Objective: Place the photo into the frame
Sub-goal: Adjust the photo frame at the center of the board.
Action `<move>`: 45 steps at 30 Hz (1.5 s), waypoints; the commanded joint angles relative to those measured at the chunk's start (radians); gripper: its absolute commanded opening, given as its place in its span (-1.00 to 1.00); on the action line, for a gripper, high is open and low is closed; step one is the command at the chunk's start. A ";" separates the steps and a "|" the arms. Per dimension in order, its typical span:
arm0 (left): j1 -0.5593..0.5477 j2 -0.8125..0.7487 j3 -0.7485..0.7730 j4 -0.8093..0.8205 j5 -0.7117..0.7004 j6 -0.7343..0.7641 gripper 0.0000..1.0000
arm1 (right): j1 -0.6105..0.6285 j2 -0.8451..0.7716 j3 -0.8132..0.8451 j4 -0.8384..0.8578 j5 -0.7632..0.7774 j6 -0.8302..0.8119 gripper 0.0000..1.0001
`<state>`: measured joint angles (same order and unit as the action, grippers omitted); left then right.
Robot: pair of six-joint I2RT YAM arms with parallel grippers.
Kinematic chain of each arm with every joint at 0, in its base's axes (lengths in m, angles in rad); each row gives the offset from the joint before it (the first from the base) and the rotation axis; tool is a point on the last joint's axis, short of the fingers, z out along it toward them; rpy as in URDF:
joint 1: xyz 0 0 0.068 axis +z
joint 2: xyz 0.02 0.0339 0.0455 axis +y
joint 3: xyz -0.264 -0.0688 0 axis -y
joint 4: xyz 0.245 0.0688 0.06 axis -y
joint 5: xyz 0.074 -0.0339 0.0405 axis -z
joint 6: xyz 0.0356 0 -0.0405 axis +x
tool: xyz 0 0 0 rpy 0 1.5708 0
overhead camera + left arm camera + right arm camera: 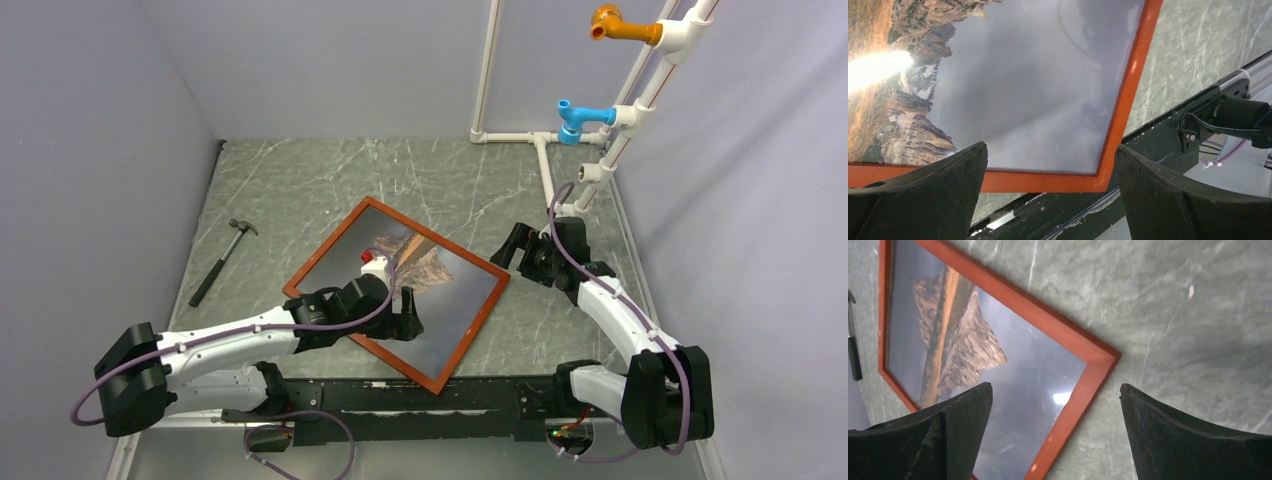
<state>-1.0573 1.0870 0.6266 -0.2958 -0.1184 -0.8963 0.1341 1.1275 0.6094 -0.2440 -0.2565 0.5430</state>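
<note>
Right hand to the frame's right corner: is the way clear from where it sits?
Probably yes. The right hand hangs open just beside that corner of the frame, with only bare table between them.

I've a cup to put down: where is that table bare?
Bare: the far strip between the frame and white pipes. Left has the hammer; the right tool hangs over the right side; the left tool crowds the frame.

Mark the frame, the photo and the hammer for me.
frame [474,333], top view, on its near right moulding.
photo [450,308], top view, on the grey sky area.
hammer [215,268], top view, on its handle.
</note>
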 commanded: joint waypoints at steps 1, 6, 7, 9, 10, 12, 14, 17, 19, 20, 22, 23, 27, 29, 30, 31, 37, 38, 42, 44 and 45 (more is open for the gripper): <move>0.041 0.023 -0.011 0.031 0.067 -0.041 0.98 | 0.011 -0.014 -0.032 -0.090 -0.043 0.037 0.99; 0.092 0.008 -0.058 0.062 0.108 -0.051 0.98 | 0.103 0.018 -0.031 -0.162 -0.006 0.060 0.99; 0.101 -0.001 -0.067 0.059 0.108 -0.052 0.98 | 0.138 0.029 -0.020 -0.184 0.016 0.066 0.99; 0.115 -0.029 -0.088 0.051 0.108 -0.050 0.98 | 0.228 0.055 0.003 -0.214 0.060 0.085 0.99; 0.122 -0.043 -0.098 0.045 0.106 -0.049 0.98 | 0.259 0.068 0.009 -0.220 0.072 0.097 0.99; 0.137 -0.077 -0.116 0.037 0.104 -0.047 0.98 | 0.303 0.093 0.010 -0.209 0.076 0.125 0.99; 0.150 -0.110 -0.132 0.031 0.107 -0.043 0.98 | 0.334 0.118 0.006 -0.187 0.082 0.147 0.98; 0.164 -0.159 -0.143 0.004 0.102 -0.036 0.98 | 0.373 0.165 0.012 -0.181 0.111 0.155 0.85; 0.169 -0.183 -0.146 -0.018 0.094 -0.034 0.98 | 0.401 0.198 0.020 -0.184 0.142 0.151 0.76; 0.170 -0.195 -0.148 -0.023 0.090 -0.033 0.98 | 0.415 0.212 0.025 -0.188 0.159 0.150 0.72; 0.173 -0.215 -0.151 -0.035 0.081 -0.032 0.98 | 0.440 0.243 0.033 -0.189 0.202 0.149 0.61; 0.175 -0.224 -0.151 -0.040 0.077 -0.032 0.98 | 0.449 0.256 0.038 -0.190 0.217 0.147 0.55; 0.179 -0.266 -0.158 -0.044 0.061 -0.035 0.98 | 0.464 0.311 0.061 -0.185 0.254 0.129 0.28; 0.180 -0.283 -0.157 -0.052 0.056 -0.031 0.98 | 0.462 0.338 0.078 -0.179 0.274 0.115 -0.02; 0.181 -0.286 -0.154 -0.060 0.053 -0.028 0.98 | 0.460 0.352 0.092 -0.181 0.289 0.106 -0.20; 0.183 -0.288 -0.149 -0.072 0.050 -0.025 0.98 | 0.456 0.364 0.108 -0.182 0.300 0.093 -0.35; 0.202 -0.277 -0.112 -0.151 0.044 0.012 0.98 | 0.384 0.457 0.258 -0.215 0.341 -0.016 -0.73; 0.207 -0.277 -0.107 -0.163 0.042 0.017 0.98 | 0.369 0.470 0.284 -0.222 0.346 -0.044 -0.79; 0.238 -0.289 -0.102 -0.184 0.048 0.042 0.98 | 0.346 0.532 0.400 -0.256 0.438 -0.192 -0.83; 0.261 -0.299 -0.104 -0.195 0.055 0.052 0.98 | 0.342 0.583 0.456 -0.274 0.499 -0.252 -0.83; 0.274 -0.304 -0.105 -0.202 0.056 0.057 0.98 | 0.341 0.606 0.480 -0.276 0.521 -0.277 -0.83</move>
<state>-0.8223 0.8082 0.4839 -0.4644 -0.0574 -0.8799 0.4839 1.6684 0.9855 -0.4824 0.0944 0.4534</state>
